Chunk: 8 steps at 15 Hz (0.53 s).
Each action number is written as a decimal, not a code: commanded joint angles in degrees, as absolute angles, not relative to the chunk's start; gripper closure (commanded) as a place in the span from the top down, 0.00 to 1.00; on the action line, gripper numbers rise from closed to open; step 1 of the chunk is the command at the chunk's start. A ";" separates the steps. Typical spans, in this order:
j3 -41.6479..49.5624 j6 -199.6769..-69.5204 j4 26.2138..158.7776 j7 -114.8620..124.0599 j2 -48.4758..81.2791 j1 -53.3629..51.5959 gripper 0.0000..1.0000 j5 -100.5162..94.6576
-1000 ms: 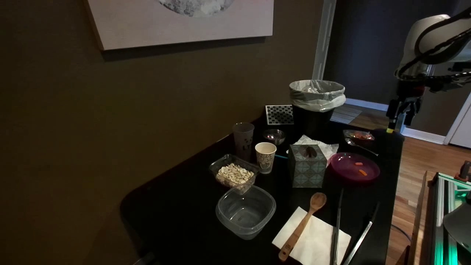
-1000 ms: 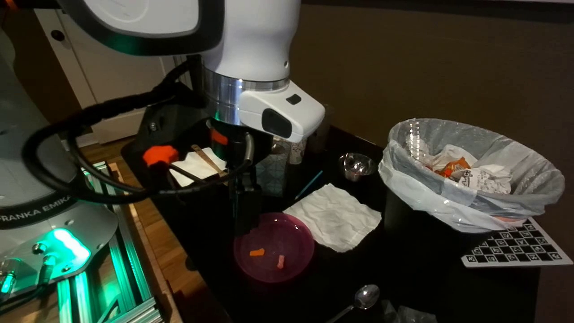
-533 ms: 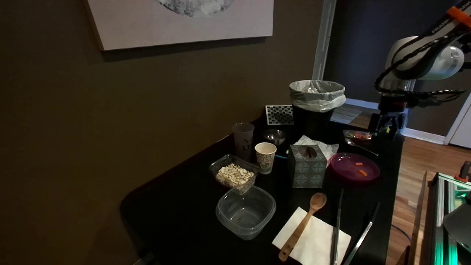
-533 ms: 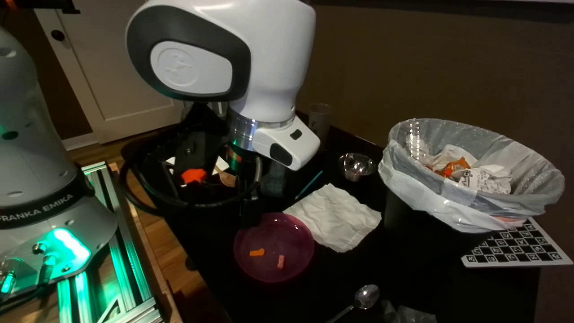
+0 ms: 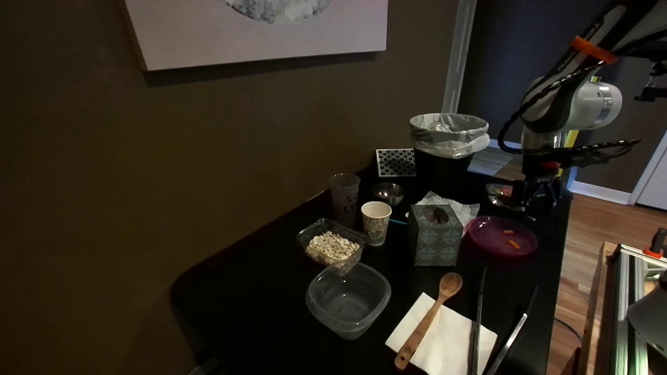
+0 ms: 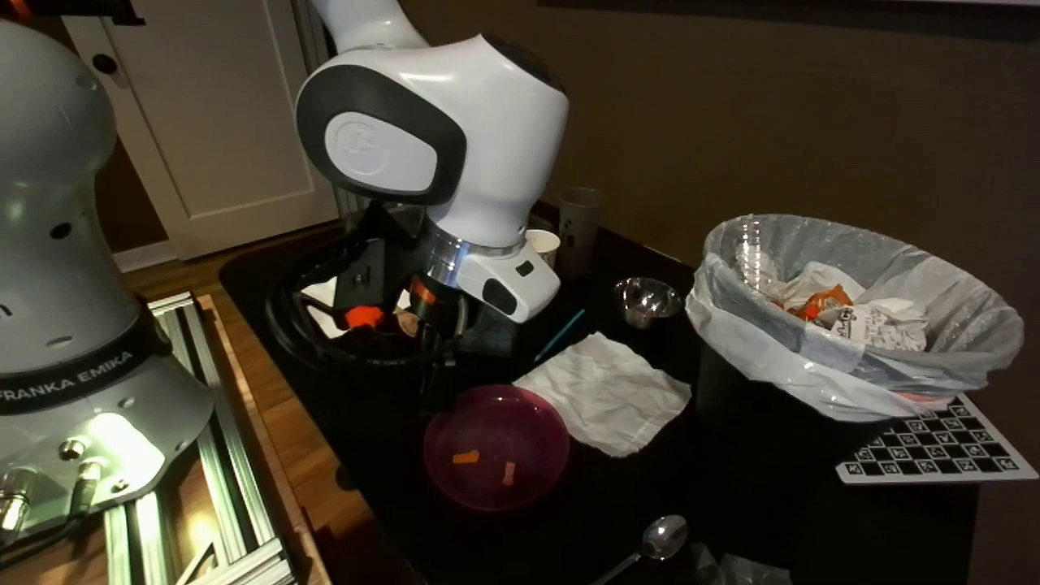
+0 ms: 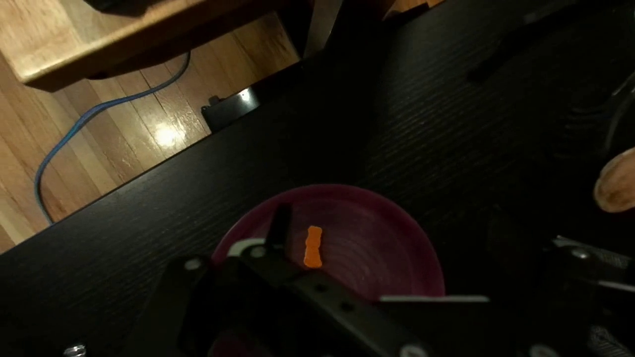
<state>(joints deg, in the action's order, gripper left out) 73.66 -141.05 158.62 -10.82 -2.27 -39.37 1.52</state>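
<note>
The black table (image 5: 250,297) is dimly lit; the gripper (image 5: 538,202) hangs spread, empty, near the purple plate (image 6: 528,422); an orange piece (image 6: 465,457) and a pink piece (image 6: 509,474) lie on it; grasping apparently not begun.

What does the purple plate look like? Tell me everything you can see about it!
The purple plate is round and shallow, with a raised rim and faint rings inside. It looks like plastic. It lies flat, right way up, on the black table, holding an orange gummy-like piece and a pinkish piece. Crumpled white paper lies beside it; whether they touch isn't clear.
</note>
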 commanded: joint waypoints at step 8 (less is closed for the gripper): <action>56.59 -151.84 158.44 -38.83 16.73 -30.13 1.00 29.82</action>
